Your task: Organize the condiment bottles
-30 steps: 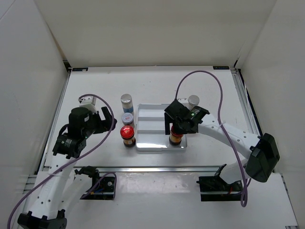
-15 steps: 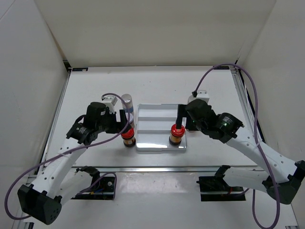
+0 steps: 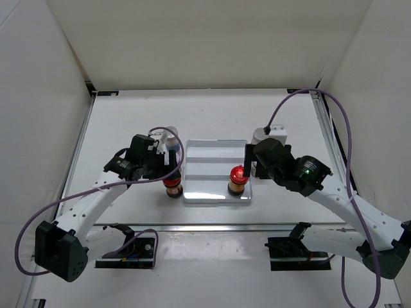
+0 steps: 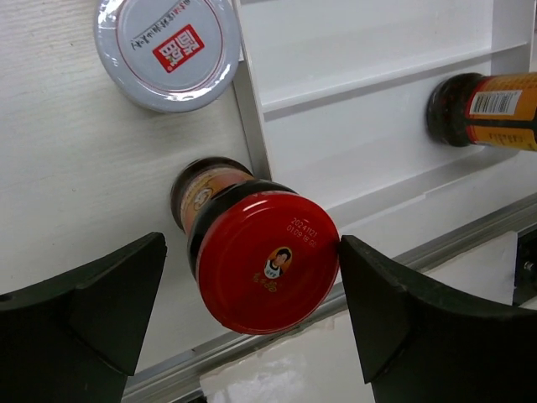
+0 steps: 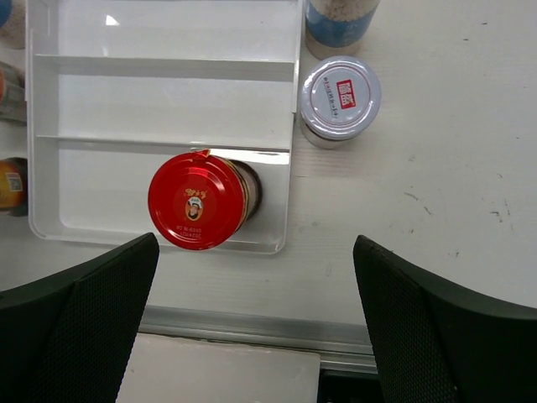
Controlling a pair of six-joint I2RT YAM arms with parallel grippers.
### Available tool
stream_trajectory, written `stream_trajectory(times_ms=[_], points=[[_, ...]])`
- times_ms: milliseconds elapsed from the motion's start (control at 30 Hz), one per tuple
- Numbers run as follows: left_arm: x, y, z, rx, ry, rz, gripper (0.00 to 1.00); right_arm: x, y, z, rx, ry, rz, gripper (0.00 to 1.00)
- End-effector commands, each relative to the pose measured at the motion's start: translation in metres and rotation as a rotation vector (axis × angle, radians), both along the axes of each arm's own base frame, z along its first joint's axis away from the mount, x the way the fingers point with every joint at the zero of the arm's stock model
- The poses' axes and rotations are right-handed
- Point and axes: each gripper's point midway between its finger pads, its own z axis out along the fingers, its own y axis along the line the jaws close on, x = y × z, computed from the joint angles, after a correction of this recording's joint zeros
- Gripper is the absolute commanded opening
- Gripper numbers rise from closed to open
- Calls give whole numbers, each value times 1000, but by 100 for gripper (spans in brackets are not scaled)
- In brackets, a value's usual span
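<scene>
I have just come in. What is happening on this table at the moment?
The robot is sorting small jars into a white stepped tray. One red-capped jar stands in the tray's nearest compartment, at its right end; the right gripper hangs open above it, holding nothing. The left gripper is open, fingers either side of the other red-capped jar, which stands on the table by the tray's left edge. A white-lidded jar and a blue-labelled jar stand right of the tray.
</scene>
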Motion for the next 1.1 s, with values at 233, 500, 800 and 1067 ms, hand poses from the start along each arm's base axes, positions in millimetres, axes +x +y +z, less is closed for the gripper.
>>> stream_trajectory(times_ms=[233, 500, 800, 1067], points=[[-4, -9, 7, 8, -23, -52, 61, -1, -26, 7, -58, -51, -66, 100], [-3, -7, 24, -11, -80, -45, 30, -4, -33, 6, -55, -57, -79, 100], [-3, -2, 24, 13, -80, -26, 50, -7, -38, 3, -65, -58, -84, 100], [-6, -4, 20, 22, -61, -35, 86, -9, -40, -4, -73, -46, -90, 100]])
